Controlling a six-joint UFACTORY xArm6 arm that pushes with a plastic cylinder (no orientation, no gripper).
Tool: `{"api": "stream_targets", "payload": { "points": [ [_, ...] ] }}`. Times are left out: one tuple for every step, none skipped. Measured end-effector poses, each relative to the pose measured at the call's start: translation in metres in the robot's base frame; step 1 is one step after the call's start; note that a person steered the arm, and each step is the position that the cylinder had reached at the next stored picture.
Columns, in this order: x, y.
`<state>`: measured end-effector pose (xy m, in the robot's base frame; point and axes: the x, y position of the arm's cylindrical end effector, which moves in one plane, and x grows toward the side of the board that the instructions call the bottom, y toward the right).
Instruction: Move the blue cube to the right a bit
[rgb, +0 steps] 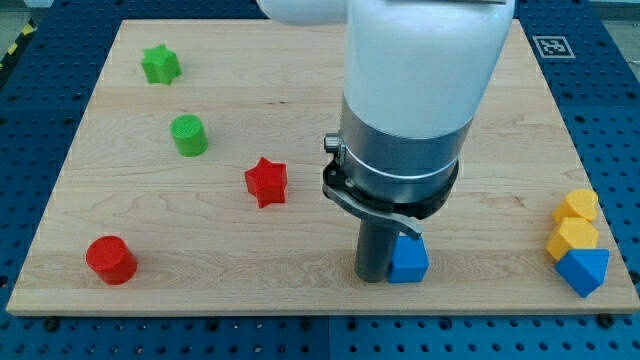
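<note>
The blue cube (408, 260) sits near the view's bottom edge of the wooden board (300, 110), a little right of centre. My dark rod comes down just to the cube's left, and my tip (374, 275) touches or nearly touches the cube's left side. The arm's large white and grey body hides the board behind the rod.
A red star (266, 181) and a red cylinder (110, 259) lie at the left. A green cylinder (188, 135) and green star (160, 64) lie at the upper left. Two yellow blocks (576, 206) (571, 238) and a blue block (583, 269) cluster at the right edge.
</note>
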<state>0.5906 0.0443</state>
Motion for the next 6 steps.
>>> {"api": "stream_targets", "payload": {
  "points": [
    [-0.011,-0.014],
    [-0.016,0.002],
    [-0.016,0.008],
    [-0.004,0.006],
    [0.008,0.01],
    [0.004,0.022]
  ]
}}
